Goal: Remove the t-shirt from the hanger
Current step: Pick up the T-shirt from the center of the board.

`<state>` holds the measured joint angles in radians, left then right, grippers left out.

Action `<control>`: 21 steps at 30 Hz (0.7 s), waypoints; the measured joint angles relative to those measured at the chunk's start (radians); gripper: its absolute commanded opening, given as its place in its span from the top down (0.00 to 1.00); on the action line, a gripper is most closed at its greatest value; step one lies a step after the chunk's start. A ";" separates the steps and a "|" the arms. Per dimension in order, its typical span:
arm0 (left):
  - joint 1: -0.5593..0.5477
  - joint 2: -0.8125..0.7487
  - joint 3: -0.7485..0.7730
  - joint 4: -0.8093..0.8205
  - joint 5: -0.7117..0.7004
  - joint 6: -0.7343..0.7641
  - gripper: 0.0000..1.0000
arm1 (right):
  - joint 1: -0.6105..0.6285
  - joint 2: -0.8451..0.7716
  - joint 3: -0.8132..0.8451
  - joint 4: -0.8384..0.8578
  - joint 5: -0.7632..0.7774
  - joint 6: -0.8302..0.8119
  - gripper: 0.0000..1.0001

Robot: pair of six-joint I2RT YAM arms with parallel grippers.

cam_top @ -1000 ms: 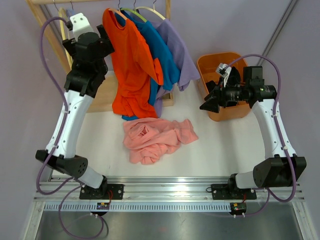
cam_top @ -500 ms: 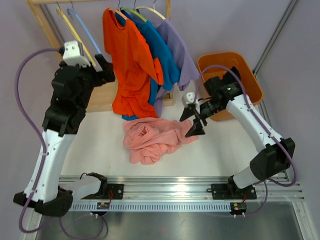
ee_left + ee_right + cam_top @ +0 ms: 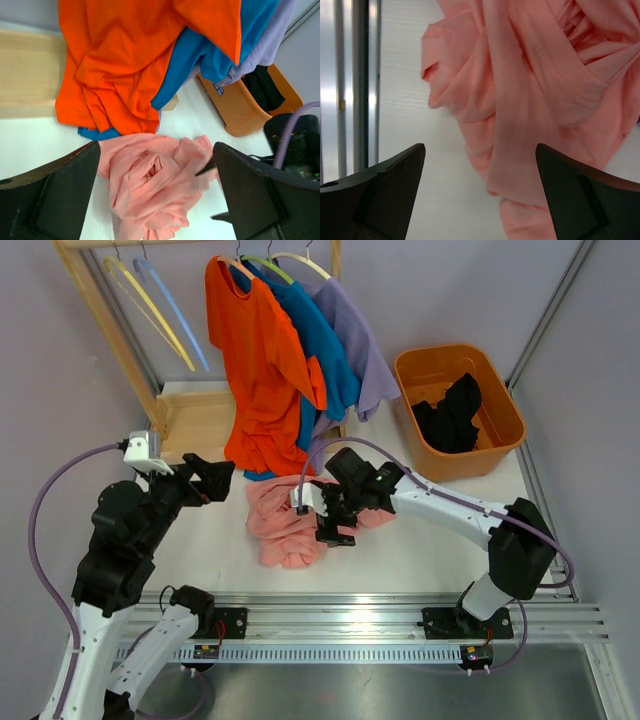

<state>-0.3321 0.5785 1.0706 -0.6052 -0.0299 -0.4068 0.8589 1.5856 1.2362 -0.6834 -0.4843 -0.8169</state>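
On the white table (image 3: 440, 550), past the aluminium rail (image 3: 340, 612), the pink t-shirt (image 3: 280, 530) is lying crumpled. My right gripper (image 3: 480, 146) is hovering over it, jaws apart, my left gripper (image 3: 156, 144) likewise gaping. Beyond, the orange t-shirt (image 3: 262, 370) is hanging on the wooden rack (image 3: 112, 332) against a lilac wall (image 3: 450, 290).

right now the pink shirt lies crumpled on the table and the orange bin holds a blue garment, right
Not quite. The garment in the orange bin is black, not blue, as the top external view shows. The pink shirt does lie crumpled on the table.
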 measured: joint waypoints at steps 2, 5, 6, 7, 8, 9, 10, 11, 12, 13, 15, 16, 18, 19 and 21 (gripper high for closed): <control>0.000 -0.037 -0.033 -0.022 -0.004 -0.027 0.01 | 0.027 0.032 -0.030 0.081 0.068 0.065 0.01; 0.000 -0.089 -0.062 -0.061 -0.017 -0.057 0.01 | 0.046 0.107 -0.056 0.157 0.130 0.137 0.01; 0.000 -0.100 -0.066 -0.068 -0.020 -0.063 0.01 | 0.048 0.132 -0.061 0.169 0.144 0.153 0.01; 0.000 -0.111 -0.068 -0.081 -0.025 -0.069 0.01 | 0.050 0.151 -0.064 0.175 0.155 0.163 0.01; 0.000 -0.121 -0.071 -0.087 -0.029 -0.074 0.01 | 0.052 0.176 -0.064 0.182 0.166 0.176 0.01; 0.000 -0.127 -0.072 -0.093 -0.032 -0.077 0.01 | 0.054 0.196 -0.062 0.185 0.174 0.183 0.01; 0.000 -0.132 -0.073 -0.100 -0.035 -0.081 0.01 | 0.055 0.221 -0.051 0.176 0.180 0.191 0.03; 0.000 -0.134 -0.073 -0.106 -0.037 -0.084 0.01 | 0.056 0.249 -0.034 0.163 0.180 0.195 0.08; 0.000 -0.134 -0.073 -0.110 -0.038 -0.085 0.01 | 0.056 0.279 -0.012 0.143 0.177 0.195 0.13; 0.000 -0.134 -0.074 -0.113 -0.039 -0.089 0.01 | 0.056 0.308 0.018 0.116 0.173 0.196 0.23; 0.000 -0.135 -0.079 -0.113 -0.040 -0.094 0.01 | 0.055 0.342 0.060 0.088 0.163 0.198 0.38; 0.000 -0.138 -0.084 -0.113 -0.041 -0.097 0.01 | 0.055 0.347 0.071 0.079 0.151 0.202 0.60; 0.000 -0.151 -0.101 -0.113 -0.043 -0.104 0.01 | 0.055 0.348 0.075 0.069 0.134 0.209 0.81; 0.000 -0.156 -0.108 -0.114 -0.045 -0.108 0.01 | 0.055 0.348 0.075 0.063 0.126 0.214 0.87; 0.000 -0.169 -0.120 -0.121 -0.047 -0.116 0.01 | 0.055 0.348 0.074 0.053 0.119 0.216 1.00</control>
<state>-0.3321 0.4099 0.9508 -0.7258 -0.0765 -0.5224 0.9142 1.9339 1.3106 -0.6308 -0.3653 -0.6014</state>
